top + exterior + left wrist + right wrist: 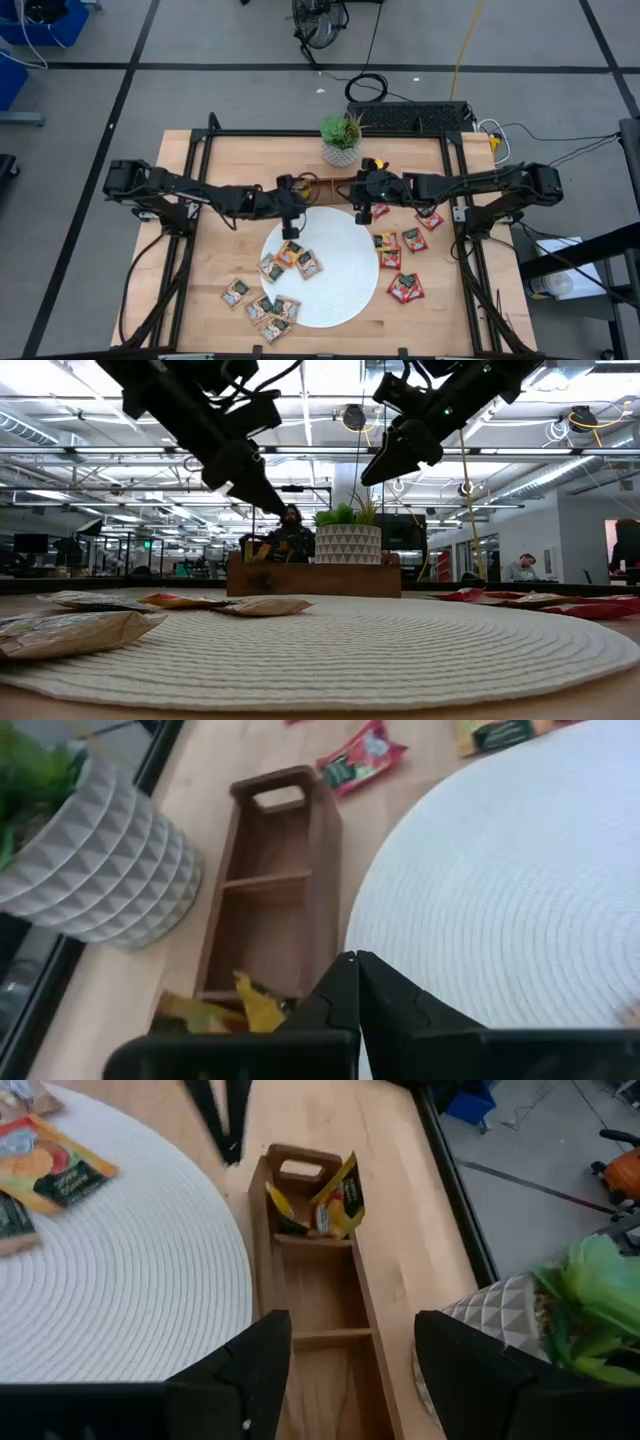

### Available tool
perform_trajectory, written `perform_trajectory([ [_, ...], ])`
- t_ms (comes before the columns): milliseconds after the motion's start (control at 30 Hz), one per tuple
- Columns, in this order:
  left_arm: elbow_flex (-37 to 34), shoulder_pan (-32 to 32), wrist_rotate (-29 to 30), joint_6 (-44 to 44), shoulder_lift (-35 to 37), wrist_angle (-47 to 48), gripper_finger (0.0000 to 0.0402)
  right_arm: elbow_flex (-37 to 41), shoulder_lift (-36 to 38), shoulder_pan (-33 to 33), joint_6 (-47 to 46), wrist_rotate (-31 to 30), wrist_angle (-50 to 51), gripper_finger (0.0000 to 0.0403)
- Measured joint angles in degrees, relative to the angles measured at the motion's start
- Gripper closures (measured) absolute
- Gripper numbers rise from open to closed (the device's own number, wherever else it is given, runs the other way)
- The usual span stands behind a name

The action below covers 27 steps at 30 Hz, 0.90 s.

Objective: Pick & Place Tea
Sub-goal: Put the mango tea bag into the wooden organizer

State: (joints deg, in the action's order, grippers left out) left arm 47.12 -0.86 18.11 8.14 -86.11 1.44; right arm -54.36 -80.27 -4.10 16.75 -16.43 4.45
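Tan tea sachets (290, 255) lie on the white round plate (345, 290), and more lie by its left rim (262, 308). Red tea sachets (405, 288) lie on the table right of the plate. The wooden tray (270, 890) stands behind the plate, with yellow-tan sachets (330, 1205) upright in its left end compartment. My left gripper (357, 960) hangs shut and holds nothing, above the plate's far rim, close to the tray. My right gripper (350, 1350) is open and hangs above the tray's right part with nothing between its fingers.
A potted plant (341, 140) in a white patterned pot stands just behind the tray. Black frame rails (200, 150) run along the table's left, right and far sides. Bare wood lies between the plate and the table's left rail.
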Motion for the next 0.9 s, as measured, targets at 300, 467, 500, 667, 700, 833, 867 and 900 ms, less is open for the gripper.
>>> perform_trajectory([
  [300,0.0,0.5,-3.5,-2.7,-3.1,-0.2,0.0399,0.1,0.0,0.0,-1.0,0.2,0.1,0.0206],
  [467,0.0,0.9,-0.9,-2.7,-8.1,-2.1,0.04,0.1,0.0,0.0,-1.1,0.2,0.1,0.0206],
  [500,0.0,1.1,-0.4,-2.7,-8.6,-2.2,0.04,0.1,0.0,0.0,-1.1,0.2,0.1,0.0206],
  [667,0.0,3.2,0.5,-3.5,-9.6,-2.0,0.04,0.1,0.0,0.0,-1.7,0.2,0.1,0.0206],
  [700,0.0,3.6,0.5,-3.8,-9.5,-2.1,0.04,0.1,0.0,0.0,-1.7,0.2,0.1,0.0206],
  [833,0.0,4.7,0.6,-3.9,-8.6,-2.2,0.04,0.1,0.0,0.0,-1.7,0.2,0.1,0.0206],
  [867,0.0,4.9,0.7,-3.9,-8.6,-2.4,0.04,0.1,0.0,0.0,-1.7,0.2,0.1,0.0206],
  [900,0.0,5.1,1.0,-3.7,-8.6,-2.1,0.04,0.1,0.0,0.0,-1.7,0.2,0.1,0.0206],
])
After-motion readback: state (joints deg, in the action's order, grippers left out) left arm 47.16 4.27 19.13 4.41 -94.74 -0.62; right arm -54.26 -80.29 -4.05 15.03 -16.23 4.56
